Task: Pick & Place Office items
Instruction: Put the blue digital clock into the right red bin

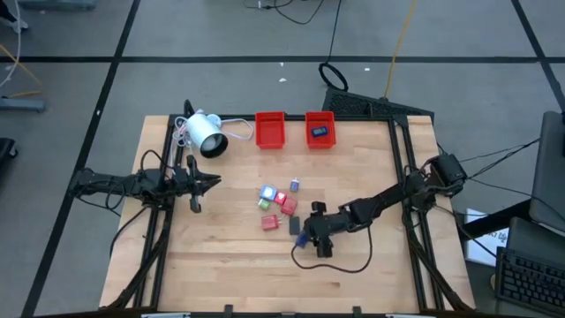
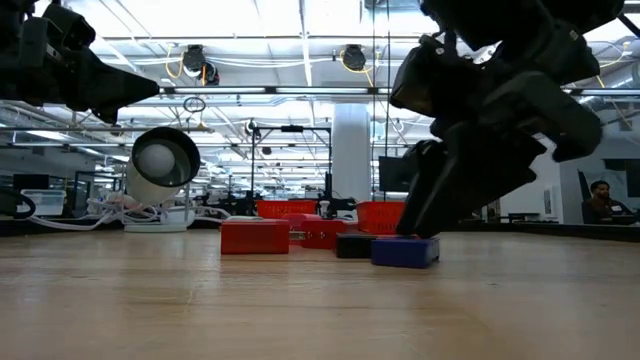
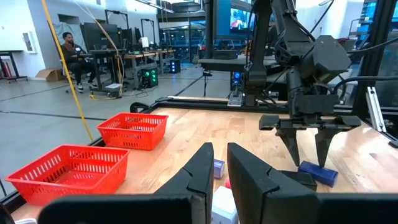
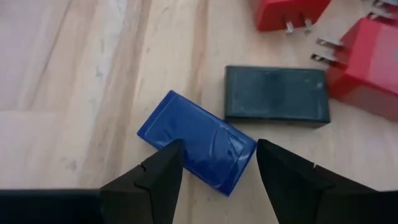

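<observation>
My right gripper is open and points down over a blue block lying flat on the table, one finger at each of its sides. A black block lies just beyond it, and red plug-like pieces lie farther on. The other small pieces, red, green and pale, cluster at mid-table. One blue piece lies in the right red tray. My left gripper is shut and hovers near the table's left edge, touching nothing. My right gripper comes at the blue block from above, its fingers standing aslant to the block, more along its length than across its short width. The block lies flat on the table. I cannot tell whether the fingertips touch it.
Two red trays stand side by side at the far edge. The white lamp-like device with its cable lies left of them. A black cable loops on the wood near my right gripper. Bare wood lies toward the near edge.
</observation>
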### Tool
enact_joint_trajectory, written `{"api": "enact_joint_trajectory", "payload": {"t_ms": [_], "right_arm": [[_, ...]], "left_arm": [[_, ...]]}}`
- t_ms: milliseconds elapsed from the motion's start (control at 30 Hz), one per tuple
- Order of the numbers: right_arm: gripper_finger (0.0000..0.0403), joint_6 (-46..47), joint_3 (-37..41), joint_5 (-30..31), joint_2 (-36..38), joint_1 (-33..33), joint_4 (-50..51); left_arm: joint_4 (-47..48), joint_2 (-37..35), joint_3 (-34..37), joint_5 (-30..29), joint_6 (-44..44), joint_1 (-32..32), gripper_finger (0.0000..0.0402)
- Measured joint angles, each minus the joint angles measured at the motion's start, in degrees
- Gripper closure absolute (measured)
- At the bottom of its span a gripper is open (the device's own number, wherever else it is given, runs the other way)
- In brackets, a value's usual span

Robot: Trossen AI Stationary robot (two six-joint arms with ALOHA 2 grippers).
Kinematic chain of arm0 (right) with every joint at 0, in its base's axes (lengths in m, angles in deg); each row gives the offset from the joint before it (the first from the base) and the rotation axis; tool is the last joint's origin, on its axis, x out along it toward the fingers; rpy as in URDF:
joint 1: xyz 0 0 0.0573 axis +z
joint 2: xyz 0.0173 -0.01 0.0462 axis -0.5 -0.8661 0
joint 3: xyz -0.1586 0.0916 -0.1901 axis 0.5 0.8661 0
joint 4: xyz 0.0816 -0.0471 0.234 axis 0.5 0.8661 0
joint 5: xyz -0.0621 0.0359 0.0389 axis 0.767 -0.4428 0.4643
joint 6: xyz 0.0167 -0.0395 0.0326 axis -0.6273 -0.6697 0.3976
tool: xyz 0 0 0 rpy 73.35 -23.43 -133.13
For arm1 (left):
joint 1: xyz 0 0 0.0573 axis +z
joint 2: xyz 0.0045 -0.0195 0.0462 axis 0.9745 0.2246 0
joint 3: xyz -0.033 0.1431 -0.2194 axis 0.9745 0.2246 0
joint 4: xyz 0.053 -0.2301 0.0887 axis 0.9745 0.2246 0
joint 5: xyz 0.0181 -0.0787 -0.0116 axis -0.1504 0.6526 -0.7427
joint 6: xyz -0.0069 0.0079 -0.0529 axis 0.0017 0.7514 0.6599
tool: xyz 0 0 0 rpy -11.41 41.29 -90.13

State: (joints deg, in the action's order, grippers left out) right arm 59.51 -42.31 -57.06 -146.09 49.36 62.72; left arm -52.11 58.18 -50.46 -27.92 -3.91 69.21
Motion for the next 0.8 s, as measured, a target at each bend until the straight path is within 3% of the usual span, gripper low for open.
{"api": "enact_joint_trajectory", "payload": {"t_ms": [267,533,700,800], "right_arm": [[0.0206,0.7,0.3,-6.3,4.4,0.3,2.2],[0.0206,-1.4,0.2,-6.4,7.7,2.0,1.9],[0.0206,-7.7,0.1,2.1,6.3,4.5,1.1],[0.0206,-12.1,0.2,2.7,4.7,5.5,1.7]], "left_arm": [[0.0,0.0,0.0,0.0,0.0,0.0,0.0355],[0.0,0.0,0.0,0.0,0.0,0.0,0.0355],[0.0,0.0,0.0,0.0,0.0,0.0,0.0355],[0.0,0.0,0.0,0.0,0.0,0.0,0.0355]]}}
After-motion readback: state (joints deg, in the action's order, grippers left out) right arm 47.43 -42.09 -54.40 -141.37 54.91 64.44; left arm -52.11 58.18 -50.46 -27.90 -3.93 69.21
